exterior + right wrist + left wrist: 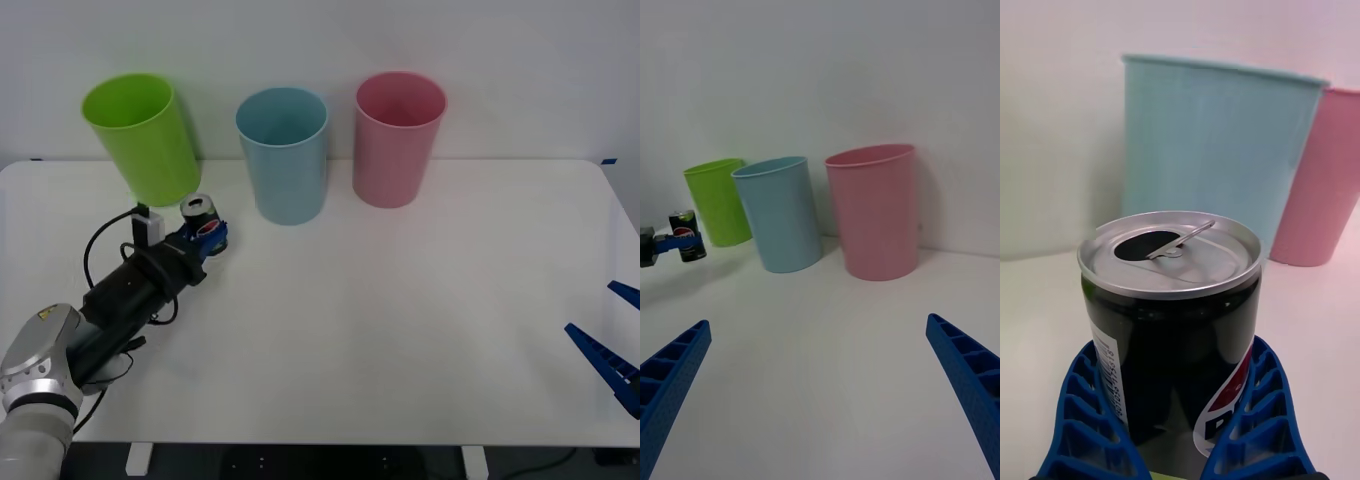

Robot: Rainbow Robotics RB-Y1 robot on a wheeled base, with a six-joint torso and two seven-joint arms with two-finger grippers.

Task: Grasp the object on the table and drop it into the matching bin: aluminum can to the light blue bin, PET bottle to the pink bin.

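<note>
The aluminum can (199, 210), dark with a silver top and a red-white-blue logo, stands upright between the blue fingers of my left gripper (207, 236), which is shut on it. In the left wrist view the can (1171, 330) has its opened top up, and the light blue bin (1214, 142) rises just behind it. From the right wrist view the can (686, 235) hangs a little above the table, left of the light blue bin (781, 214). The pink bin (397, 138) stands right of the light blue bin (283, 155). My right gripper (590, 308) is open at the table's right edge.
A lime green bin (142, 138) stands at the back left, close behind the can and the left arm's cable. The three bins form a row along the back of the white table (400, 320), whose middle and front lie bare.
</note>
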